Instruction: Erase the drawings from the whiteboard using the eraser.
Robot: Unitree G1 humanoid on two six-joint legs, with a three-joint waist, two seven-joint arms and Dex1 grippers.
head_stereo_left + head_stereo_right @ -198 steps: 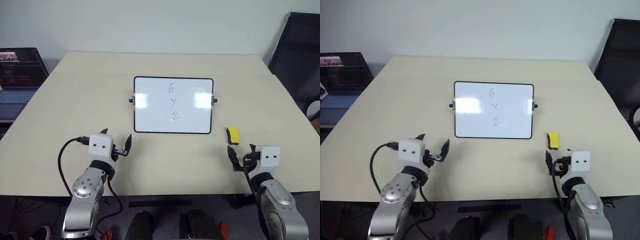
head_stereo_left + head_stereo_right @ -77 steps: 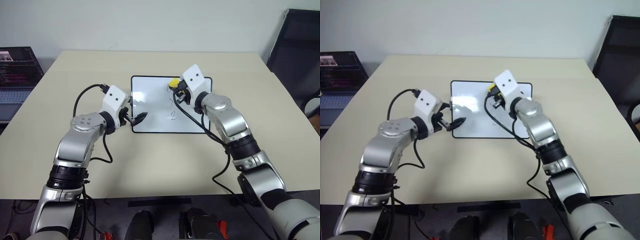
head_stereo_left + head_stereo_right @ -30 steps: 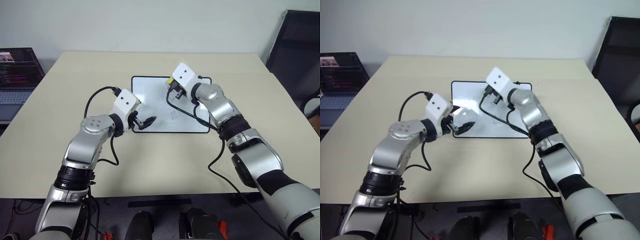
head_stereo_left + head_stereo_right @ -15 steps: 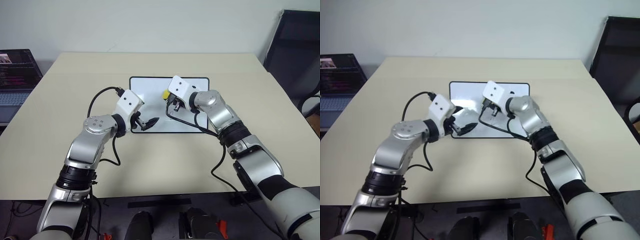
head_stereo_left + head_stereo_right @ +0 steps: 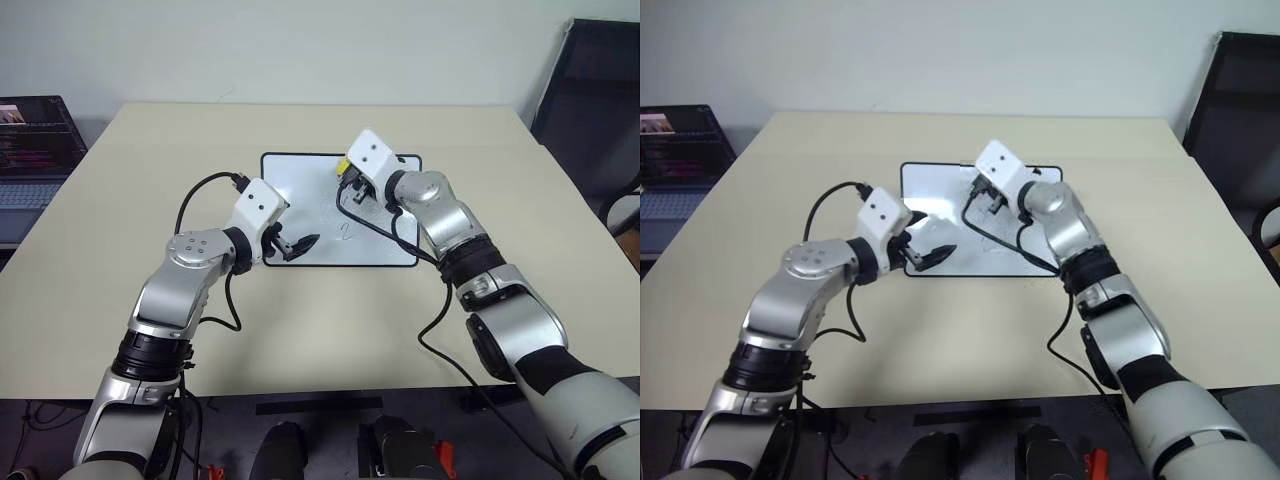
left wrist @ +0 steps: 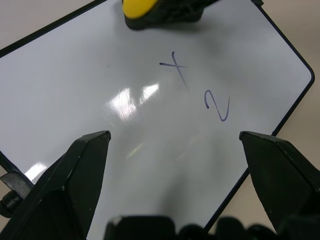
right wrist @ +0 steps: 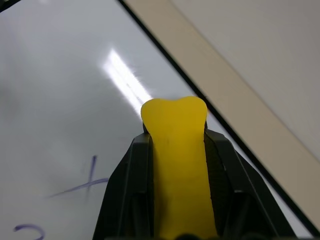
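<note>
My right gripper (image 7: 175, 150) pinching eraser (image 7: 176, 150) over whiteboard (image 6: 75, 90); left gripper (image 6: 175, 145) spreading wide. Left wrist view showing drawings (image 6: 200, 85) "x", "2"; head views blurring them.

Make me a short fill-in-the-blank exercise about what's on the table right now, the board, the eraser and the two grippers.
1. The right gripper is shut on the ______ eraser.
2. On the whiteboard, the marks that can be read are an x and a ______.
3. The left gripper hangs over the whiteboard with its fingers ______.
4. The whiteboard lies on a beige ______.

Missing words: yellow; 2; open; table
</note>
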